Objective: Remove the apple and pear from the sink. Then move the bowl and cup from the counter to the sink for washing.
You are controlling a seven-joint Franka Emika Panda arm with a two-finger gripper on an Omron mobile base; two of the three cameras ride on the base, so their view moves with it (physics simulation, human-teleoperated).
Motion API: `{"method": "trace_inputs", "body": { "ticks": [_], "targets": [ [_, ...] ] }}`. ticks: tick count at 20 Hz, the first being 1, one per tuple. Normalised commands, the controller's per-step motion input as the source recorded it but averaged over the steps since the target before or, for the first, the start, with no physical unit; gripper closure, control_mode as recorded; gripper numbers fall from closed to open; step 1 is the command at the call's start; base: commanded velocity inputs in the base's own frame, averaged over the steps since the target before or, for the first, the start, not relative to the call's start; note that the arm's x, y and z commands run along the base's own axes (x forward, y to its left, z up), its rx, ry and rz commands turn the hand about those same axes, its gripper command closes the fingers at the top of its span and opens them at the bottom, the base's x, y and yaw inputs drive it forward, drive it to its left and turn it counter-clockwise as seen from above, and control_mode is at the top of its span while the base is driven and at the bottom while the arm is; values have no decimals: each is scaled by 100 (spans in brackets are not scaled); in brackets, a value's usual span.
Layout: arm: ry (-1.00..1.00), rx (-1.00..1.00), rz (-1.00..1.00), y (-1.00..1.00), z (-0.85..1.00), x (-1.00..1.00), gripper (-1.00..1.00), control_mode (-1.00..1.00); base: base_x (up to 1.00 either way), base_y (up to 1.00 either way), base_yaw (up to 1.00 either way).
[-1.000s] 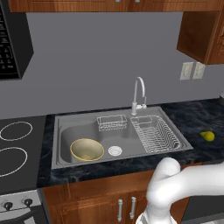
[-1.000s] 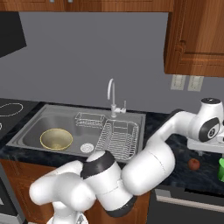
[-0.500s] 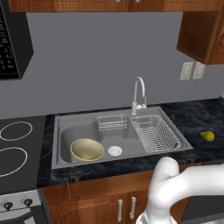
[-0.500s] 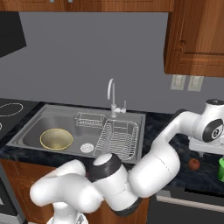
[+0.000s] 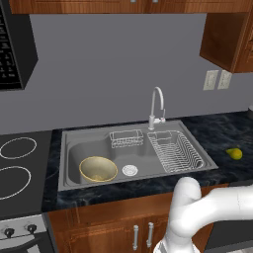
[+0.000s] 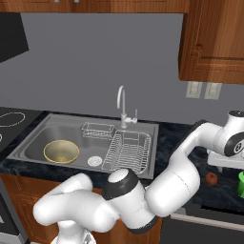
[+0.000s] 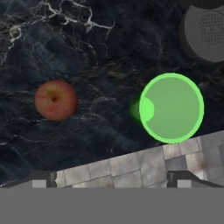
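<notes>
The green cup (image 7: 171,108) stands upright on the dark counter (image 7: 87,43), seen from above, with the red apple (image 7: 56,99) to its left. My gripper (image 7: 111,180) hovers above them, open, with its fingertips (image 7: 41,179) wide apart and nothing between them. From the right base view, the hand (image 6: 232,143) hangs over the apple (image 6: 210,178) and the cup (image 6: 241,183) at the counter's right end. The tan bowl (image 5: 98,168) lies in the left of the sink (image 5: 74,148). The pear (image 5: 234,153) rests on the counter right of the sink.
A wire rack (image 5: 175,150) fills the sink's right side, a small wire basket (image 5: 126,139) sits at its back, and the faucet (image 5: 157,106) rises behind. A dark round grey object (image 7: 205,30) stands near the cup. The counter's front edge (image 7: 131,157) runs just beside the cup.
The arm's hand has drifted slightly to the right over the counter's right end. Bowl, pear, apple and cup have not moved.
</notes>
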Motion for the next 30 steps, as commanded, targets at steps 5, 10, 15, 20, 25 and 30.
{"method": "trace_inputs", "body": {
  "ticks": [5, 10, 15, 20, 25, 30],
  "targets": [
    [0, 0, 5, -8, -13, 14, -100, -100, 0, 0, 0],
    [0, 0, 5, -11, -14, 18, -100, -100, 0, 0, 0],
    [0, 0, 5, -20, -12, 11, -100, -100, 0, 0, 0],
    [0, 0, 4, -21, -11, 12, -100, -100, 0, 0, 0],
    [1, 0, 2, -22, -7, 13, -100, -100, 0, 0, 0],
    [2, 1, 2, -14, -9, 10, -100, -100, 0, 0, 0]
  ]
}}
